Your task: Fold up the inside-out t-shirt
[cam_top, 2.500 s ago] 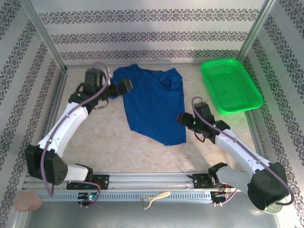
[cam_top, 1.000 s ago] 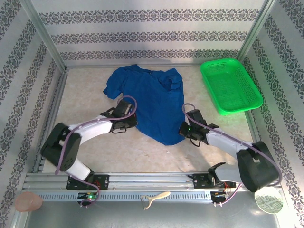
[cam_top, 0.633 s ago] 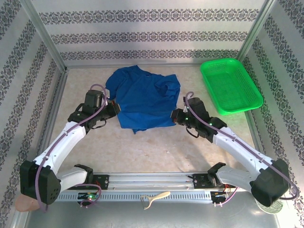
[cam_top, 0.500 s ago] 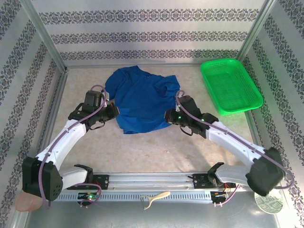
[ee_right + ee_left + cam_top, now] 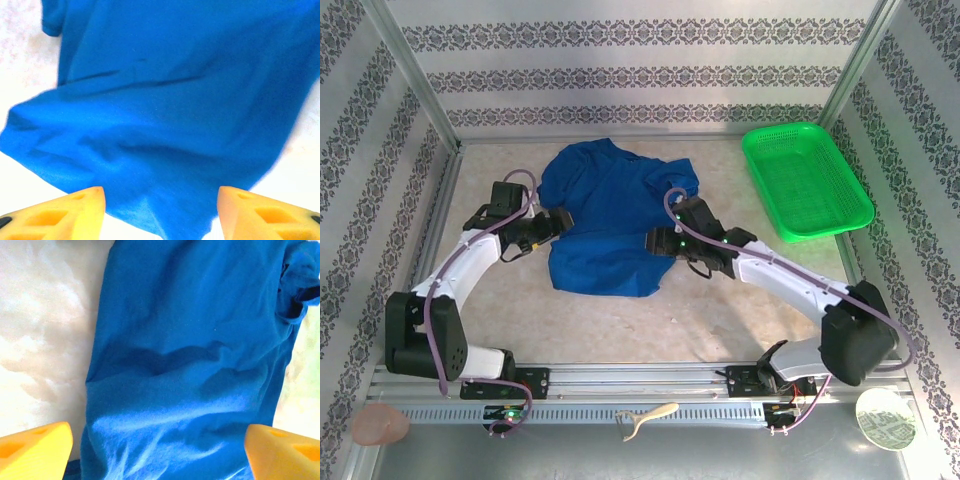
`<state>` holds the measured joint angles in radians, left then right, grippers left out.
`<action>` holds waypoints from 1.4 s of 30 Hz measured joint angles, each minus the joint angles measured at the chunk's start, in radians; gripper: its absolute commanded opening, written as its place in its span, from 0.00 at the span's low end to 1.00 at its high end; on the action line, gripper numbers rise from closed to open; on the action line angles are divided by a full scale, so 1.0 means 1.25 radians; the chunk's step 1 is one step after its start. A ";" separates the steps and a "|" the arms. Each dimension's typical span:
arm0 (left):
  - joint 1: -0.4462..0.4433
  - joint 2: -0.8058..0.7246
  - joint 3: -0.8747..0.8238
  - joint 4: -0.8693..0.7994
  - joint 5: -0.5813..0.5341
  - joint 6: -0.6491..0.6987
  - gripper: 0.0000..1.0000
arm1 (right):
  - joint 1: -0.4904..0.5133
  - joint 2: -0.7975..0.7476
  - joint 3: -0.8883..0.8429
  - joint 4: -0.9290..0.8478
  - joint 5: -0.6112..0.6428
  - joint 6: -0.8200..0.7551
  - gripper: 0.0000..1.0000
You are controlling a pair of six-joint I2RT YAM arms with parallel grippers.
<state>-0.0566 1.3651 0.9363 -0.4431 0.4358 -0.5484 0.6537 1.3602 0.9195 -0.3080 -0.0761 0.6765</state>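
t-shirt (image 5: 605,225) hem toward the front (not doubled over), left gripper (image 5: 558,222), right gripper (image 5: 658,243) opened

no legible text, no labels (all views)

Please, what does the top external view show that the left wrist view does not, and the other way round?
Top external view: the whole scene, with the green basket at the far right of the table, both arms, and the left gripper and right gripper at opposite sides of the bunched t-shirt. Left wrist view: the cloth from close by, with its creases and a hemmed opening at the upper right, and the yellow fingertips of the left jaws standing wide apart. Both: the blue t-shirt lying on the pale table.
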 measured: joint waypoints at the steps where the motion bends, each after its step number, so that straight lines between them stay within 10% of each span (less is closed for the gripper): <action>1: 0.000 -0.017 -0.011 -0.003 -0.002 0.005 0.97 | 0.005 -0.017 -0.030 0.001 0.005 0.000 0.66; 20: -0.012 -0.141 -0.325 0.085 -0.026 -0.005 0.99 | 0.093 0.139 -0.172 0.159 -0.018 0.000 0.59; 24: -0.014 -0.090 -0.344 0.188 -0.002 -0.033 0.60 | 0.091 0.194 -0.137 0.176 -0.025 0.000 0.11; 27: -0.017 -0.041 -0.342 0.273 0.038 -0.067 0.02 | 0.075 0.196 -0.114 0.176 -0.053 -0.002 0.00; 42: -0.017 -0.036 0.410 0.106 0.157 -0.129 0.00 | -0.228 -0.069 0.421 -0.117 -0.203 -0.081 0.00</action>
<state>-0.0784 1.3205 1.4494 -0.3111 0.6315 -0.7094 0.3683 1.2736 1.4456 -0.4545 -0.3302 0.5758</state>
